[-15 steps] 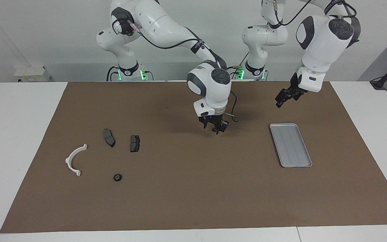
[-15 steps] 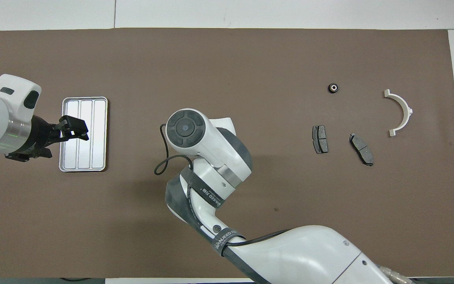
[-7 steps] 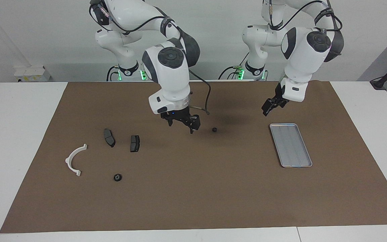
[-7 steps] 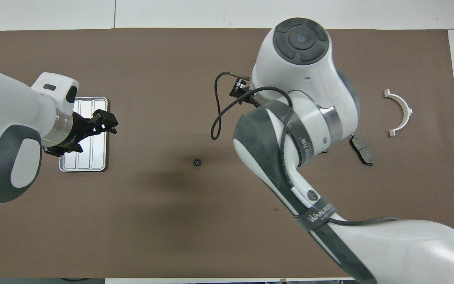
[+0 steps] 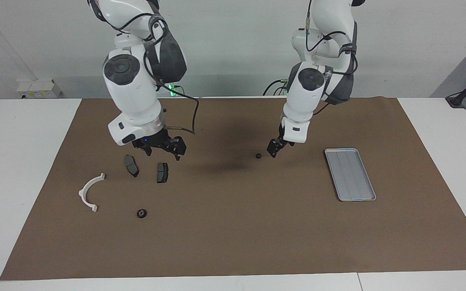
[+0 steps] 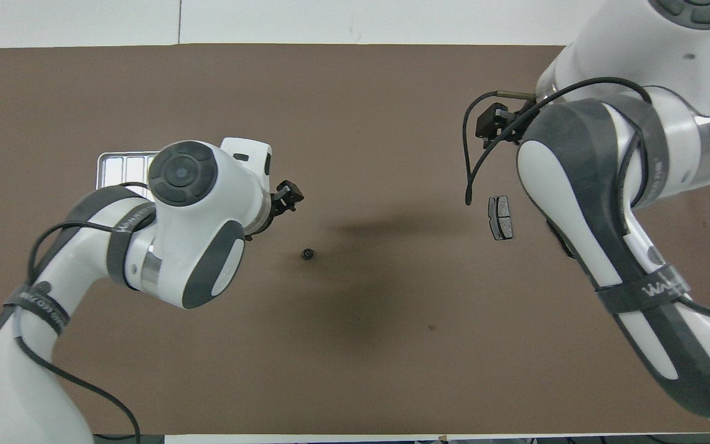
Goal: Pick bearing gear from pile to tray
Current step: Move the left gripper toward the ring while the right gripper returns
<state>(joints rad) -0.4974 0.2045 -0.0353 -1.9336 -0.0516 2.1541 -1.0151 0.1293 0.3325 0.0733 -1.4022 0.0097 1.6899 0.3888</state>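
One small black bearing gear (image 5: 258, 155) (image 6: 308, 253) lies alone on the middle of the brown mat. My left gripper (image 5: 274, 151) (image 6: 287, 196) hangs low just beside it, toward the tray, open and holding nothing. The silver tray (image 5: 350, 173) (image 6: 122, 165) sits at the left arm's end, partly covered by that arm from above. The pile is at the right arm's end: two brake pads (image 5: 131, 165) (image 5: 162, 172), a white half-ring bracket (image 5: 89, 192) and a second black round piece (image 5: 141, 213). My right gripper (image 5: 164, 150) (image 6: 493, 120) hovers open and empty over the brake pads.
The brown mat (image 5: 233, 234) covers most of the white table. In the overhead view the right arm hides one brake pad, the bracket and the second round piece, and only one pad (image 6: 500, 217) shows.
The right gripper opened, left a black round piece on the mat's middle and swung over to the pile. The left gripper came from beside the tray down to that piece.
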